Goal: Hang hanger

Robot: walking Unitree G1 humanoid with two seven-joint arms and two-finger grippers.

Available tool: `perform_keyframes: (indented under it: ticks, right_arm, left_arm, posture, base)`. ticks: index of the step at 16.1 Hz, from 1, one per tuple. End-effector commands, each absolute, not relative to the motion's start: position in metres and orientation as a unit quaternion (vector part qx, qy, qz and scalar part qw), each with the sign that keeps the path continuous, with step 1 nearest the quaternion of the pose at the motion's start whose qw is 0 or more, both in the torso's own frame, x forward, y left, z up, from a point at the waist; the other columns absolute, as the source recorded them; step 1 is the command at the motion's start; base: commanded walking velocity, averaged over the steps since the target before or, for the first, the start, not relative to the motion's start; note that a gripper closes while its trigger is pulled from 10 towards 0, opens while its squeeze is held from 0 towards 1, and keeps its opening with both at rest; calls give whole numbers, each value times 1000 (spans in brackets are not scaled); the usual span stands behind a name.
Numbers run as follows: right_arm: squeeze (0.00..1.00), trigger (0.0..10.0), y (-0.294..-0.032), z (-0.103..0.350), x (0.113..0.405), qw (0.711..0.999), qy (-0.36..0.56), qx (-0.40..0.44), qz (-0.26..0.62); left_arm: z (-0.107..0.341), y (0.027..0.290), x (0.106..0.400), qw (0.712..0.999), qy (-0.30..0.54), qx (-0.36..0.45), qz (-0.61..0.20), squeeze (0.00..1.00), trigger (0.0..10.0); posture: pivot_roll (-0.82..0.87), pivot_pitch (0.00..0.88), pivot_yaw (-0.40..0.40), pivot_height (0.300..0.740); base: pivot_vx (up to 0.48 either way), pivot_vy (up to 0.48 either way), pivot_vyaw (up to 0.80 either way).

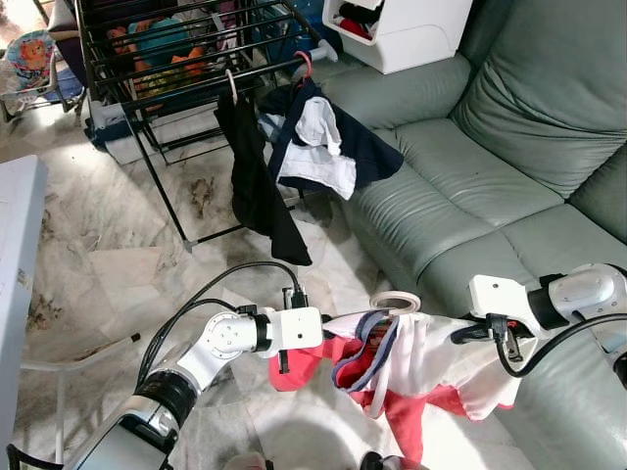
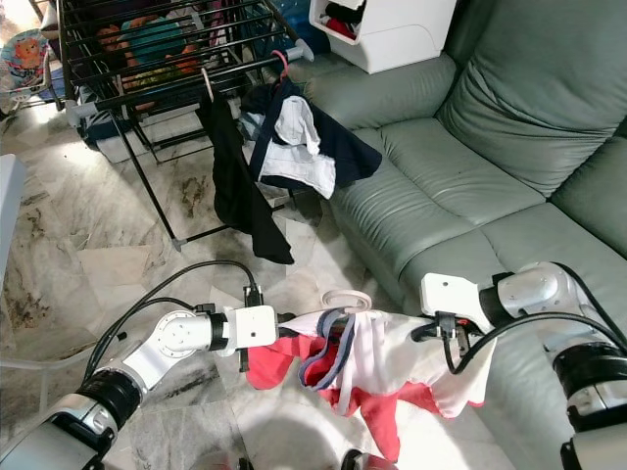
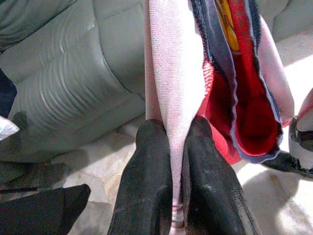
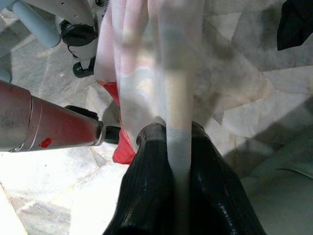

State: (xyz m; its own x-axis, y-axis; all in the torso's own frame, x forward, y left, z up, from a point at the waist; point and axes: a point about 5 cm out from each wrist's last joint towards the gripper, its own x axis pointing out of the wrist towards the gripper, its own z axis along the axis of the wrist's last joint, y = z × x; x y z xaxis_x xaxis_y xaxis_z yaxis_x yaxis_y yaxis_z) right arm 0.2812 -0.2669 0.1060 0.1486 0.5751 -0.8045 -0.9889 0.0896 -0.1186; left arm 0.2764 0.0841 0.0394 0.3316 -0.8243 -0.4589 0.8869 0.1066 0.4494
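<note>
The left gripper [image 3: 177, 147] has its 2 black fingers [image 3: 146, 176] pressed together on a fold of the pink-white shirt [image 1: 431, 357], the cloth running up between them. The right gripper [image 4: 177, 147] pinches the shirt's other side the same way, its fingers [image 4: 215, 186] closed on a pale strip of fabric and what appears to be a hanger arm beneath it. Between the 2 silver arms the shirt is held stretched out above the marble floor [image 1: 108, 264], its red lining and navy-trimmed collar [image 1: 377, 343] sagging open in the middle. A pale hanger hook [image 1: 396, 301] rises from the collar; one arm of the hanger hangs down outside the collar. The shirt hangs just in front of the grey-green leather sofa [image 1: 490, 186], near its front edge. Well beyond it stands a black drying rack [image 1: 186, 59], with a black garment [image 1: 257, 186] hanging on a hanger from its front rail and, beside that, a navy-and-white garment [image 1: 323, 147] on a pink hanger draped toward the sofa arm. A white storage box [image 1: 402, 29] sits at the sofa's far end, and a white table [image 1: 18, 245] edges in on the robot's left.
</note>
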Motion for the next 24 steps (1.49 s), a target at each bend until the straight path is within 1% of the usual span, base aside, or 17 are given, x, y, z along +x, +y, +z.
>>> perform_keyframes:
  ticks: [1,3,4,5,10,11,12,13,14,15,16,18,19,20,21,23,24]
  right_arm:
    - [0,0,-262,107,282,677,287,-341,586]
    - [0,0,-261,106,282,677,284,-339,588]
    - [0,0,-260,106,281,678,281,-335,591]
    - [0,0,-259,105,280,678,281,-335,591]
    - [0,0,-249,92,279,696,272,-328,577]
    - [0,0,-245,87,280,712,258,-333,562]
    - [0,0,-241,80,287,747,251,-346,509]
    - [0,0,-234,70,284,759,251,-345,492]
    - [0,0,-229,66,281,763,249,-338,491]
    - [0,0,-226,59,279,776,252,-331,474]
    - [0,0,-224,50,274,783,257,-330,461]
    - [0,0,-221,39,272,808,259,-326,417]
    - [0,0,-221,38,276,835,253,-311,376]
    - [0,0,-218,37,278,870,242,-280,327]
    - [0,0,-217,36,278,878,236,-274,313]
    - [0,0,-209,35,281,929,207,-212,223]
    - [0,0,-207,35,281,936,203,-198,208]
  left_arm:
    - [44,83,281,744,33,346,-570,0,0]
    - [42,84,281,745,36,348,-567,0,157]
    - [42,86,284,755,27,365,-544,1000,8078]
    - [47,88,290,771,14,367,-520,1000,10000]
    - [55,94,296,789,-19,380,-482,1000,10000]
    - [55,98,296,795,-22,378,-474,1000,10000]
    - [55,103,294,810,-31,373,-452,1000,10000]
    - [55,111,294,836,-35,352,-420,1000,10000]
    - [55,115,294,836,-39,359,-413,1000,10000]
    - [53,120,293,848,-31,345,-402,1000,10000]
    - [48,123,287,845,-23,341,-411,1000,10000]
    - [39,128,279,855,-4,324,-405,1000,10000]
    - [36,134,279,877,12,301,-373,1000,10000]
    - [32,146,279,913,35,267,-307,1000,10000]
    - [30,149,279,921,43,257,-288,1000,10000]
    - [28,165,277,966,59,179,-178,1000,10000]
    - [28,167,277,971,61,167,-162,1000,10000]
  posture:
    - [-90,0,46,740]
    - [-90,0,46,740]
    - [-94,0,49,740]
    - [-94,0,49,740]
    - [-92,0,46,740]
    - [-89,0,53,740]
    - [-89,0,56,740]
    - [-92,0,61,740]
    - [-90,0,65,740]
    - [-90,0,65,740]
    - [-88,0,65,740]
    - [-83,0,74,740]
    - [-84,0,81,740]
    - [-84,0,87,740]
    - [-81,0,87,740]
    - [-65,0,77,740]
    - [-65,0,77,740]
  base:
    - [0,0,0]
    - [0,0,0]
    - [0,0,0]
    - [0,0,0]
    - [0,0,0]
    - [0,0,0]
    - [0,0,0]
    - [0,0,0]
    - [0,0,0]
    - [0,0,0]
    - [0,0,0]
    - [0,0,0]
    - [0,0,0]
    - [0,0,0]
    - [0,0,0]
    - [0,0,0]
    - [0,0,0]
